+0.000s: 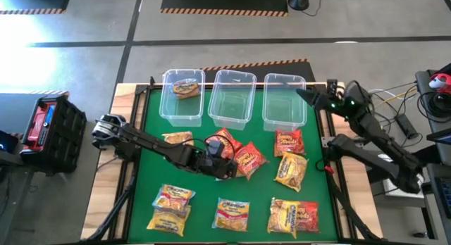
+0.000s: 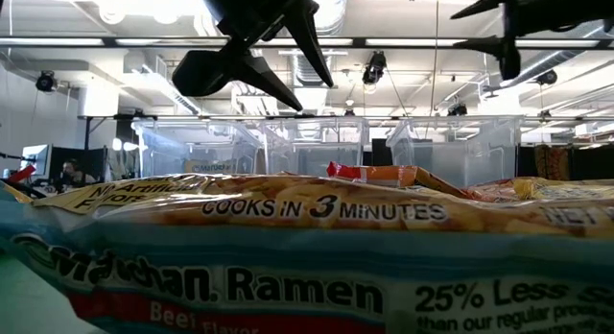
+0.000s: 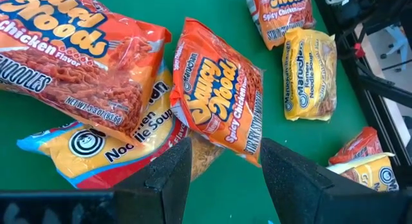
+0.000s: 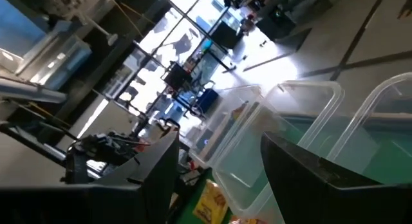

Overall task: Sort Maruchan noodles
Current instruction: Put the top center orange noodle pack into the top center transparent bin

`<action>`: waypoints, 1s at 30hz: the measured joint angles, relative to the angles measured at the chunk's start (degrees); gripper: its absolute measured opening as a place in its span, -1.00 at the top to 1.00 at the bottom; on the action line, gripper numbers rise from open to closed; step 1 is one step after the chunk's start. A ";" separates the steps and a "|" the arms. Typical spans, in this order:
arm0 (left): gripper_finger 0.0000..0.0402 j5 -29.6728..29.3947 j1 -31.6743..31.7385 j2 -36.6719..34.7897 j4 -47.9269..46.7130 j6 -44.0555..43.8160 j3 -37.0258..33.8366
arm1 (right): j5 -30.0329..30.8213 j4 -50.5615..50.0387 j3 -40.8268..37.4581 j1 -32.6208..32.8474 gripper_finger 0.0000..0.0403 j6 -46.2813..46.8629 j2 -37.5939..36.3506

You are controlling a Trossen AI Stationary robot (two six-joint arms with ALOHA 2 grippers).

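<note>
Left gripper [image 1: 227, 167] hangs with fingers [image 3: 168, 167] spread over an orange crinkly plastic Saucy Noods packet [image 3: 219, 89], nothing pinched yet.

Spread like that above the pile on the green mat [image 1: 211, 203], it looks set to pinch that packet, probably for one of three clear plastic bins [image 1: 232, 97] just behind the pile. One yellow packet [image 1: 186, 87] already lies in the leftmost bin. About ten packets stay loose on the mat. The right gripper [image 1: 310, 98] moves with fingers apart at the rightmost bin's right edge.
</note>
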 joint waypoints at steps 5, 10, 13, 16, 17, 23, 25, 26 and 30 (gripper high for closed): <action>0.17 -0.87 0.26 0.00 0.07 0.04 0.00 | 0.09 0.23 3.65 2.92 -0.03 -2.18 3.21; 0.17 -1.19 1.44 0.00 0.08 1.51 0.00 | 1.36 0.23 4.01 8.28 -0.03 -3.39 5.48; 0.17 -1.28 2.15 0.00 0.09 2.22 -0.02 | 2.89 0.13 3.97 11.86 -0.03 -3.88 5.75; 0.17 -1.35 2.57 0.00 0.09 3.05 -0.02 | 3.66 0.05 3.95 16.02 -0.03 -3.43 5.22; 0.17 -1.37 2.71 0.00 0.09 3.07 -0.02 | 4.45 -0.17 3.95 17.61 -0.03 -3.03 5.15; 0.17 -1.35 3.79 0.00 0.08 4.09 -0.02 | 12.37 -5.29 3.71 30.26 -0.03 -1.68 7.30; 0.17 -1.35 4.04 0.00 0.09 4.32 -0.02 | 16.78 -6.21 3.69 35.18 -0.03 -1.01 8.63; 0.17 -1.35 4.19 0.00 0.07 4.34 -0.02 | 19.06 -6.26 3.69 37.55 -0.03 -0.52 9.14; 0.17 -0.90 4.44 0.00 0.07 4.36 -0.04 | 25.59 -6.01 3.93 45.85 -0.03 2.08 10.89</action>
